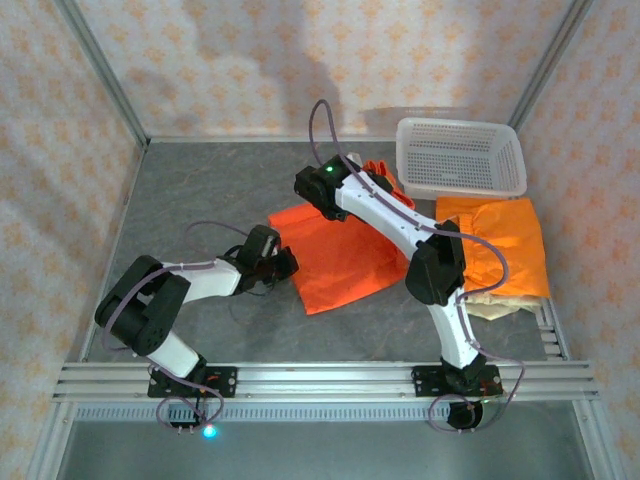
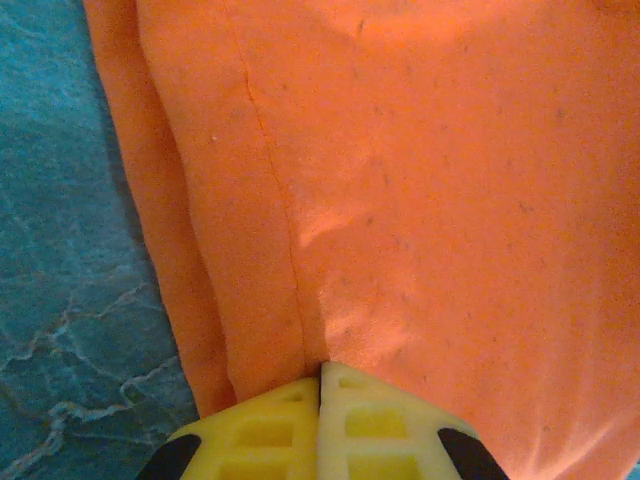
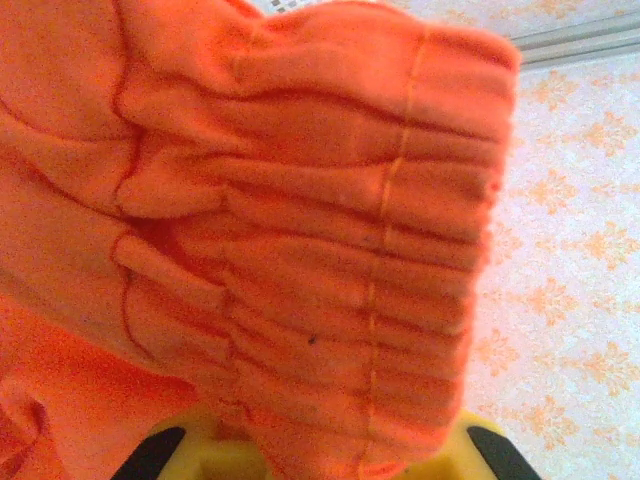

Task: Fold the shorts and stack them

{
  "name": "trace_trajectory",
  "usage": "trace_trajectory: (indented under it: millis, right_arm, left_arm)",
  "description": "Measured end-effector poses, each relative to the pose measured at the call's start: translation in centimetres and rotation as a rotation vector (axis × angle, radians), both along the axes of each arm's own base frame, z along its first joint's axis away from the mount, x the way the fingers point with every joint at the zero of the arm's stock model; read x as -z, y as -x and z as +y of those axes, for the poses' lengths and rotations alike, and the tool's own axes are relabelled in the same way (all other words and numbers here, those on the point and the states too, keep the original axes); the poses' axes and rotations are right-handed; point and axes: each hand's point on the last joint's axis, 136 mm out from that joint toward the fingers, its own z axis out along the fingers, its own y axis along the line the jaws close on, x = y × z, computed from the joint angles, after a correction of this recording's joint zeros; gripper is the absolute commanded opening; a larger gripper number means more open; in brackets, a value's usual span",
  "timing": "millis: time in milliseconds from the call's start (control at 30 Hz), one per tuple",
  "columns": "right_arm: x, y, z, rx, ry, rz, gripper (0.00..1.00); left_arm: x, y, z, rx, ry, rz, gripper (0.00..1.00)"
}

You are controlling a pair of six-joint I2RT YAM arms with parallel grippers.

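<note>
Your right gripper's (image 3: 320, 462) fingertips are buried in the orange shorts' (image 3: 300, 250) bunched waistband, bottom centre. At the top view's right, the beige shorts (image 1: 505, 303) lie mostly under a folded orange pair (image 1: 495, 245).

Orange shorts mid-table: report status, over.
Left gripper shut on the orange shorts' left edge. Right gripper shut on the waistband, raised. Folded stack at right; white basket close beside the raised end.

Overhead view: bright, even light; soft shadows on the back wall (image 1: 250, 60) at 12 o'clock. Wrist views: slightly soft focus.
</note>
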Motion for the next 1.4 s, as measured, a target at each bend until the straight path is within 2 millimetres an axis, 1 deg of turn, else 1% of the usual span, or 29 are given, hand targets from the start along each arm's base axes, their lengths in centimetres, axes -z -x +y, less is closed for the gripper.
trace_trajectory:
  millis: [200, 300, 433, 533, 600, 700, 800, 1000, 1200, 1267, 1400]
  right_arm:
    - [0.5, 0.5, 0.4, 0.003, -0.053, 0.040, 0.00]
    - [0.4, 0.8, 1.2, -0.006, -0.096, 0.044, 0.00]
    - [-0.3, 1.0, 3.4, -0.039, -0.161, 0.027, 0.01]
    - [-0.1, 1.2, 5.2, -0.064, -0.199, 0.027, 0.01]
    - [0.4, 1.4, 6.5, -0.082, -0.214, 0.039, 0.02]
    - [1.9, 2.1, 8.4, -0.106, -0.230, 0.079, 0.02]
    - [3.3, 2.8, 9.8, -0.123, -0.241, 0.121, 0.04]
    - [5.5, 4.1, 11.4, -0.121, -0.286, 0.201, 0.05]
    - [7.3, 4.7, 13.0, -0.112, -0.392, 0.258, 0.07]
    - [7.9, 5.0, 13.6, -0.111, -0.427, 0.279, 0.09]
    - [9.2, 5.5, 14.9, -0.107, -0.501, 0.323, 0.18]
  left_arm:
    - [0.6, 0.3, 0.3, -0.005, -0.034, -0.003, 0.00]
    - [0.8, 0.5, 0.2, -0.003, -0.048, -0.004, 0.00]
    - [0.9, 0.7, 0.0, 0.002, -0.056, -0.009, 0.00]
    - [0.9, 0.7, -0.2, 0.004, -0.061, -0.014, 0.00]
    - [0.9, 0.6, -0.3, 0.004, -0.061, -0.018, 0.00]
    - [0.9, 0.5, -0.5, 0.007, -0.059, -0.025, 0.00]
    - [0.9, 0.4, -0.6, 0.008, -0.056, -0.031, 0.00]
    - [0.9, 0.3, -0.9, 0.012, -0.052, -0.038, 0.00]
    - [0.9, 0.3, -1.1, 0.015, -0.049, -0.043, 0.00]
    - [0.9, 0.2, -1.2, 0.017, -0.048, -0.045, 0.00]
    - [0.9, 0.2, -1.2, 0.017, -0.047, -0.046, 0.00]
